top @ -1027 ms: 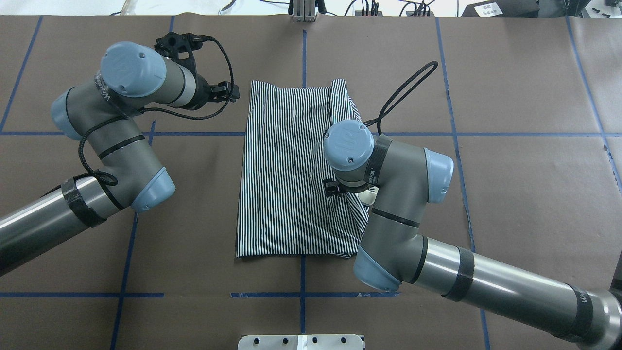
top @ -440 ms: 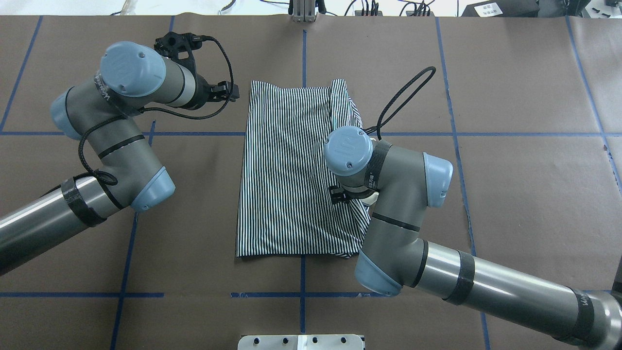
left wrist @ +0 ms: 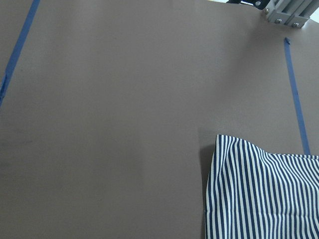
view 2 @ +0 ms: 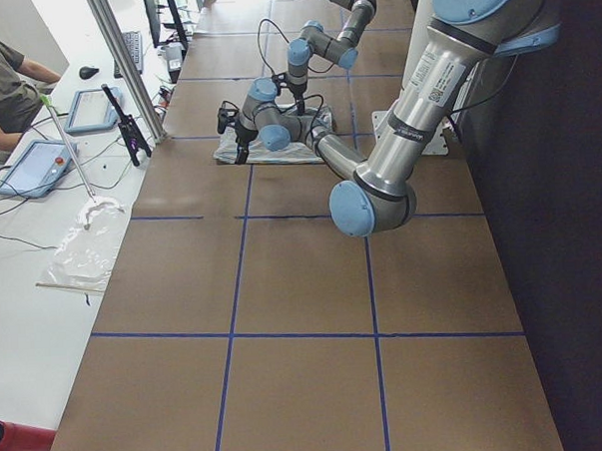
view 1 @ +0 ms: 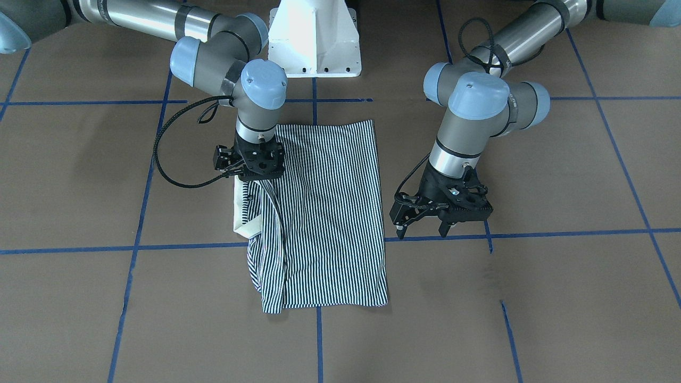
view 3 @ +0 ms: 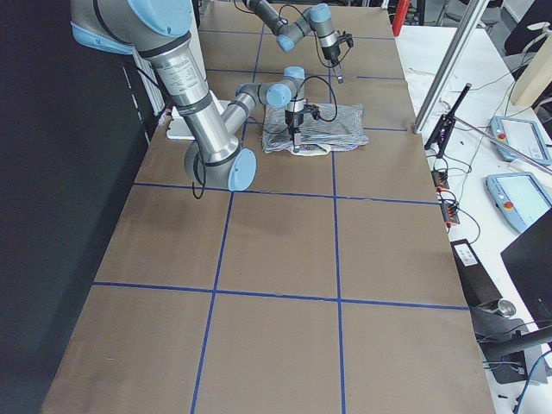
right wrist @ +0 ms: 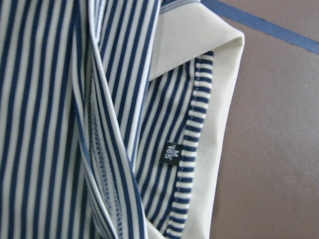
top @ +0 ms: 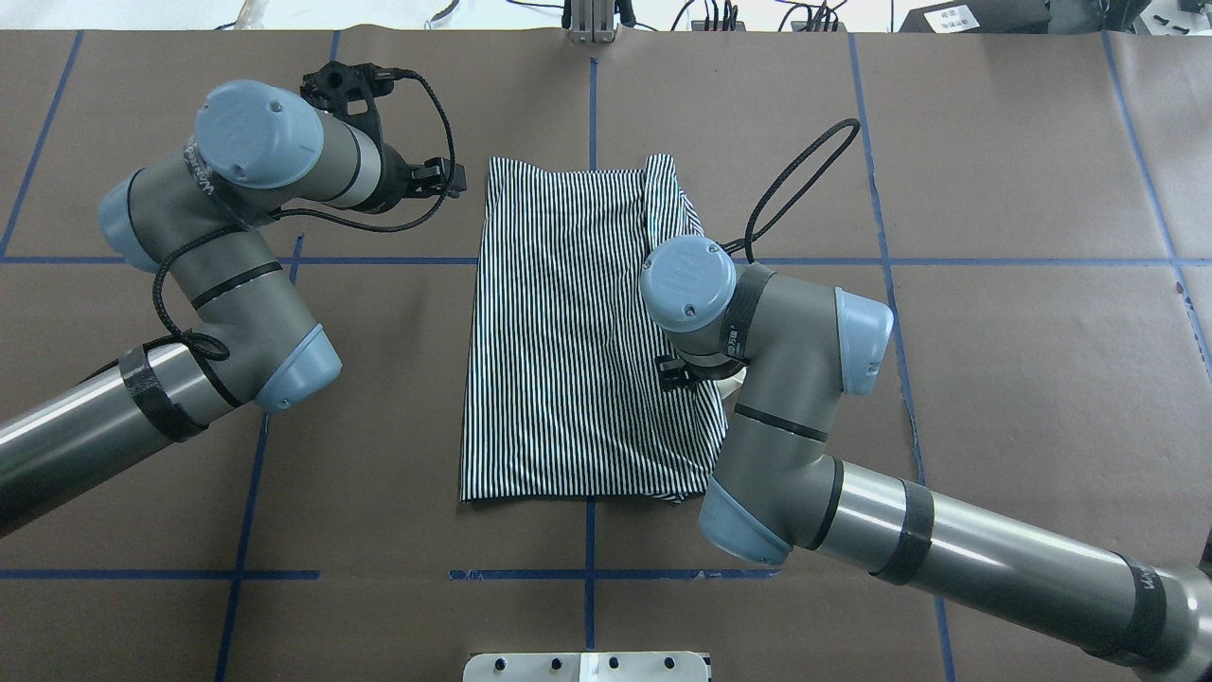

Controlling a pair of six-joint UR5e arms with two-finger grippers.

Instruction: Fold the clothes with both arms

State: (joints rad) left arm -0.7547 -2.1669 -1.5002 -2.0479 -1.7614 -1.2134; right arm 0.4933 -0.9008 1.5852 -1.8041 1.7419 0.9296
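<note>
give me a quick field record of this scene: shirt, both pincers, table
shirt: striped polo shirt, partly folded into a rough rectangle, flat on the table
collar: cream collar sticks out at the shirt's edge on the robot's right
label: small black label inside the neck
left pincer: left pincer open, over bare table beside the shirt, not touching it
right pincer: right pincer down at the shirt by the collar; tips hidden, grip cannot be told
table: table covered in brown paper with blue tape lines
</note>
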